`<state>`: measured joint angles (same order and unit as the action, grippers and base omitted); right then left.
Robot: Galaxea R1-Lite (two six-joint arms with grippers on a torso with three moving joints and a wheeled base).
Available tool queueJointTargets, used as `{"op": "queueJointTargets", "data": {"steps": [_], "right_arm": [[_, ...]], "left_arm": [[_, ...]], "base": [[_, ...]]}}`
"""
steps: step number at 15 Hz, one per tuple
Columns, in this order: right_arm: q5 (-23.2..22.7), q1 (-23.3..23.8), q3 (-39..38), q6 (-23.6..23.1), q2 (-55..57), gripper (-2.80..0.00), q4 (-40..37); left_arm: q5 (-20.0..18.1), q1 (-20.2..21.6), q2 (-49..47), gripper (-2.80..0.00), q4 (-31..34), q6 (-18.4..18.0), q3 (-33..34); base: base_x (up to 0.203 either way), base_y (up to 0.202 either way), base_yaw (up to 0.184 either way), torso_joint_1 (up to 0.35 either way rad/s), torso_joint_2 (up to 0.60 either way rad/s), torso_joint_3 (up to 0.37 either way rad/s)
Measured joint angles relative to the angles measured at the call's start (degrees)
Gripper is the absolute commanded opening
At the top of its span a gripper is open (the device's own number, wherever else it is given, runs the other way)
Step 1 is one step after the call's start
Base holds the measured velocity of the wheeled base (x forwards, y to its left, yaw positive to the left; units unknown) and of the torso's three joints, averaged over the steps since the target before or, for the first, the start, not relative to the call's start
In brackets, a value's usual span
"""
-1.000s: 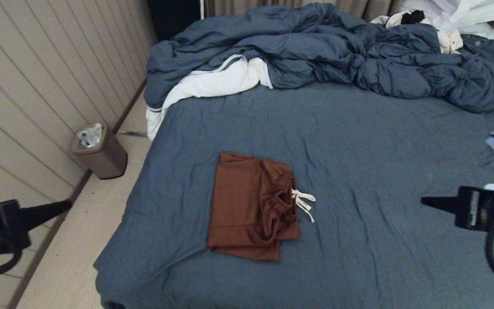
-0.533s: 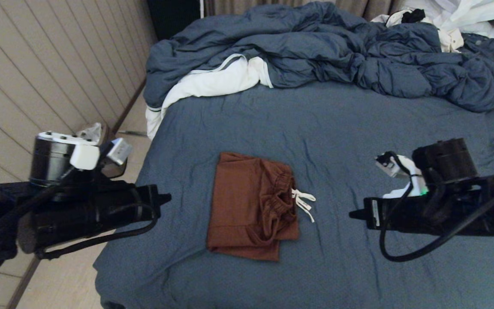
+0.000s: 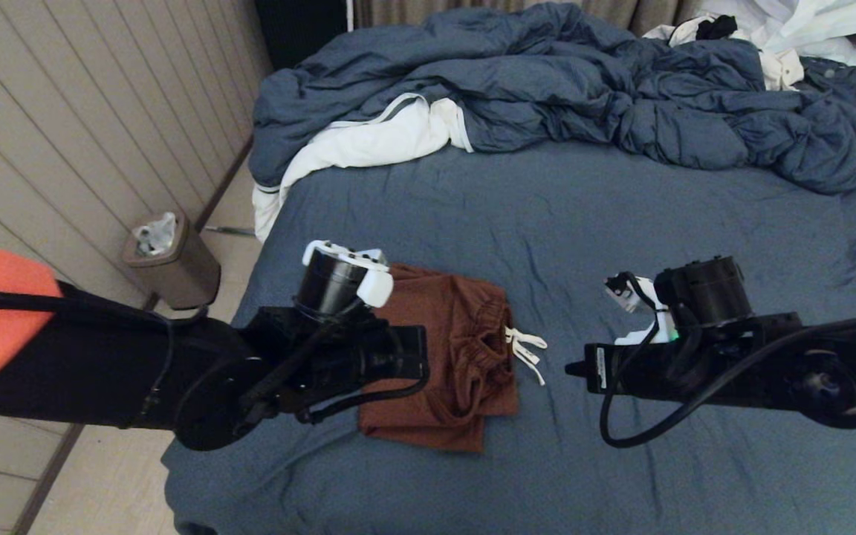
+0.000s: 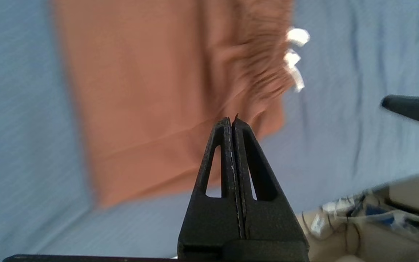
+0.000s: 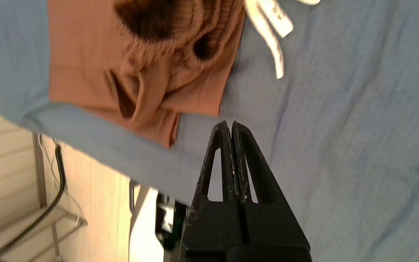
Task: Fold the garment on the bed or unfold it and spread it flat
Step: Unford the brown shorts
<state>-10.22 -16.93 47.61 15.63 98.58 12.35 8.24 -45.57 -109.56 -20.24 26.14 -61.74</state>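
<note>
The bed (image 3: 621, 238) with its wrinkled slate-blue sheet fills most of the scene, and a rumpled blue duvet (image 3: 584, 89) is heaped along its far side. The garment (image 3: 465, 349), rust-brown shorts folded into a compact rectangle, lies on the sheet near the bed's near left corner, its white drawstring (image 3: 528, 353) trailing to the right. The left gripper (image 4: 232, 122) hovers over the shorts' left part, jaws pressed together. The right gripper (image 3: 573, 368) hangs just right of the drawstring, jaws together too, holding nothing.
</note>
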Motion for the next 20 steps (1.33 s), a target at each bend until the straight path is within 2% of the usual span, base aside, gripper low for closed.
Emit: {"op": "queueJointTargets", "data": {"steps": [3,6,7,8,11,14,18,20], "right_arm": [[0.1,1.6,-0.7,0.1,-0.1,-2.80,1.7],[0.0,4.0,-1.5,0.1,-0.6,-2.80,2.1],[0.0,4.4,-1.9,0.0,-0.7,-2.80,3.1],[0.1,4.8,-2.6,-0.1,-0.8,-2.80,4.7],[0.2,5.9,-5.0,-0.4,-0.8,-2.80,10.6],[0.1,7.2,-6.2,-0.7,-0.7,-2.80,11.5],[-0.1,7.6,-7.3,-0.7,-0.8,-2.80,11.7],[-0.1,7.5,-7.8,-0.8,-0.7,-2.80,12.8]], "left_arm": [[3.6,-3.2,-6.0,-2.80,-6.7,0.9,-4.5],[6.6,-5.2,-11.3,-2.80,-9.6,1.1,-7.8],[6.9,-5.9,-12.7,-0.79,-9.8,1.1,-8.7],[7.1,-7.0,-14.1,0.00,-9.8,1.0,-9.7],[8.1,-9.1,-18.2,0.00,-9.9,0.9,-13.5],[8.5,-9.6,-22.4,0.00,-9.7,0.9,-17.9],[11.2,-8.1,-27.7,0.00,-9.4,-0.2,-23.3],[11.3,-6.7,-28.9,0.00,-9.4,-0.6,-24.5]], "base": [[0.000,0.000,0.000,0.000,0.00,0.000],[0.000,0.000,0.000,0.000,0.00,0.000],[0.000,0.000,0.000,0.000,0.00,0.000],[0.000,0.000,0.000,0.000,0.00,0.000],[0.000,0.000,0.000,0.000,0.00,0.000],[0.000,0.000,0.000,0.000,0.00,0.000],[0.000,0.000,0.000,0.000,0.00,0.000],[0.000,0.000,0.000,0.000,0.00,0.000]]}}
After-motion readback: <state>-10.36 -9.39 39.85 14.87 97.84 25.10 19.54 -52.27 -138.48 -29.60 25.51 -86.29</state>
